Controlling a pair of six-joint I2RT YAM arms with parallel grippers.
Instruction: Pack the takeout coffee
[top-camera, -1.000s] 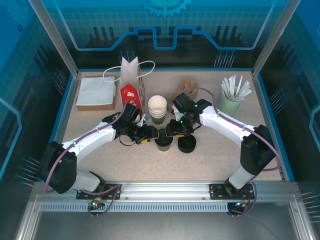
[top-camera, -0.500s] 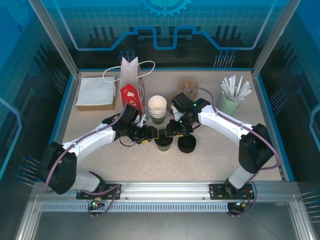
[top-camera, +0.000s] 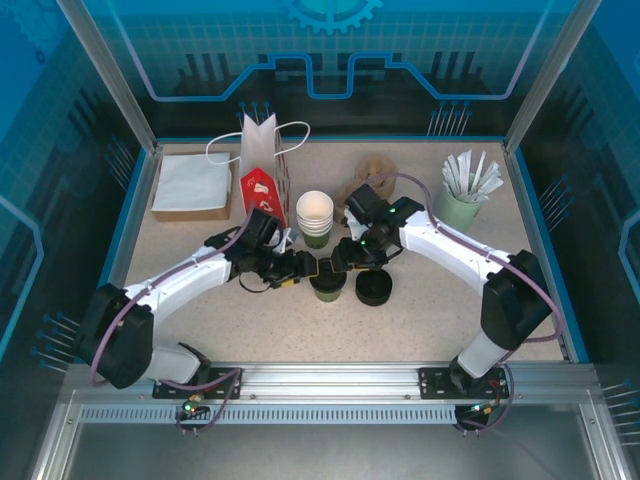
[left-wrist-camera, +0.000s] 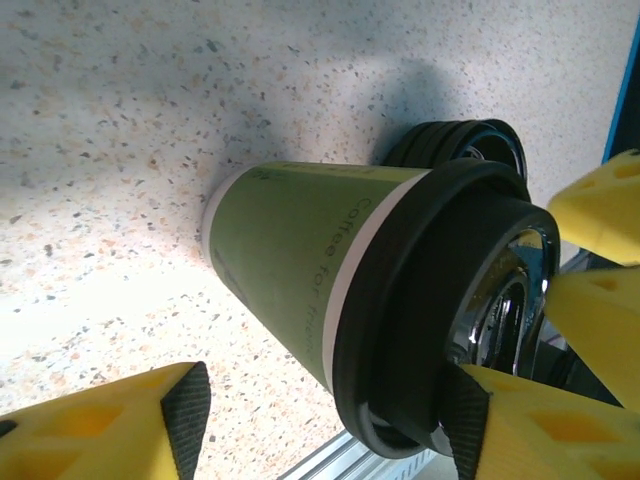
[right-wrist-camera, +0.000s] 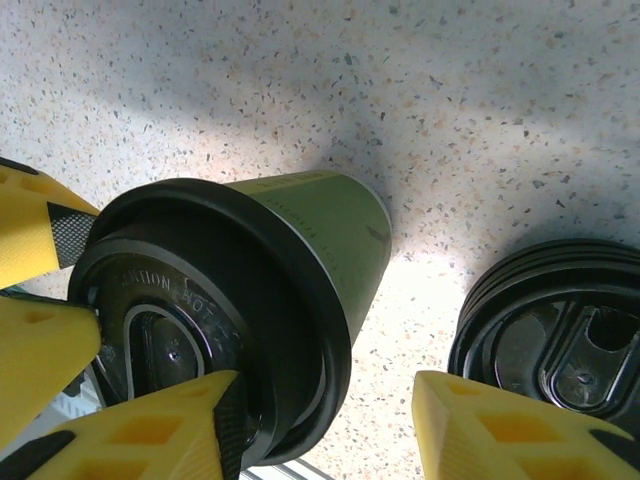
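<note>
The takeout coffee (top-camera: 327, 284) is a green paper cup with a black lid on it, standing upright on the speckled table in the top view. In the left wrist view the coffee cup (left-wrist-camera: 300, 260) lies between the yellow fingers of my left gripper (left-wrist-camera: 320, 420). The right pad (left-wrist-camera: 462, 420) touches the lid's rim and the left pad is well clear, so the gripper is open. My right gripper (right-wrist-camera: 325, 420) is open too. Its left finger (right-wrist-camera: 170, 425) rests against the top of the lid (right-wrist-camera: 190, 330), and the other finger stands apart. Both grippers meet over the cup, the left gripper (top-camera: 305, 268) and the right gripper (top-camera: 346, 262).
A stack of black lids (top-camera: 374, 289) sits right beside the cup. Behind it stand stacked white-rimmed cups (top-camera: 315, 214), a white paper bag (top-camera: 262, 158) with a red front (top-camera: 262, 190), napkins (top-camera: 190, 184), a brown pulp carrier (top-camera: 376, 168) and a mint cup of white sticks (top-camera: 462, 200).
Both grippers' jaws have spread a little wider around the lidded cup. The arms and the cup have hardly moved.
</note>
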